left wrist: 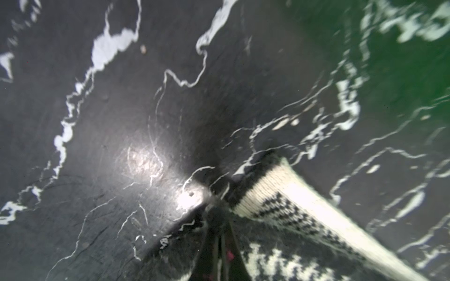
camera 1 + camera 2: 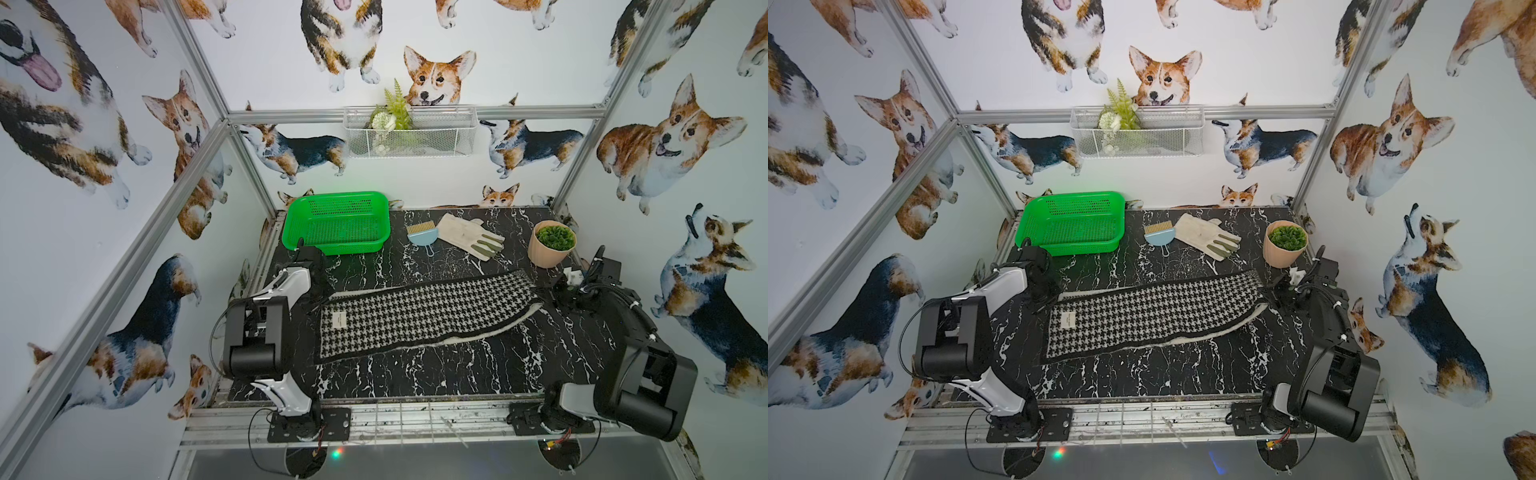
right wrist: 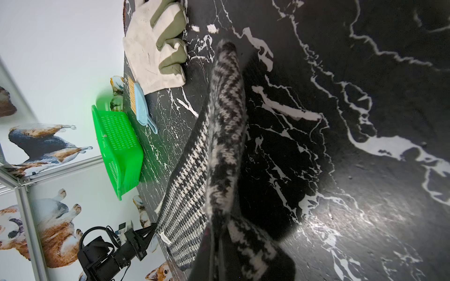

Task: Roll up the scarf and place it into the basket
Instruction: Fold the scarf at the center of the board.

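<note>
The left gripper (image 2: pixel 322 297) sat right at the far left corner of the scarf (image 2: pixel 424 316), and in the left wrist view its jaws were pinched together on the knit: you could see the cream edging and a bit of zigzag pattern bunched up at the fingertips (image 1: pixel 220 219). The right gripper (image 2: pixel 555 297) was doing the same thing at the opposite end, clamped tight on the scarf's right edge. In the right wrist view that end (image 3: pixel 226 136) was lifted off the table and folded over so the herringbone side showed (kind of fuzzy that close to the lens).

The scarf itself lay stretched out flat across the middle of the black marble table (image 2: pixel 415 374), houndstooth face up, running slightly diagonally between the two grippers, with the little white label (image 2: pixel 340 320) near the left end. Not rolled at all.

The green basket (image 2: pixel 337 222) sat at the far left of the table, just behind the left arm and apart from the scarf, nothing inside it that I could see. Along the back there was a small blue brush (image 2: pixel 423 237) beside the basket, then a cream glove with olive fingers (image 2: pixel 469 237), then a potted plant in a peach pot (image 2: pixel 552 243) near the right gripper. A white wire basket with fern sprigs (image 2: pixel 409 131) hung on the back wall.
</note>
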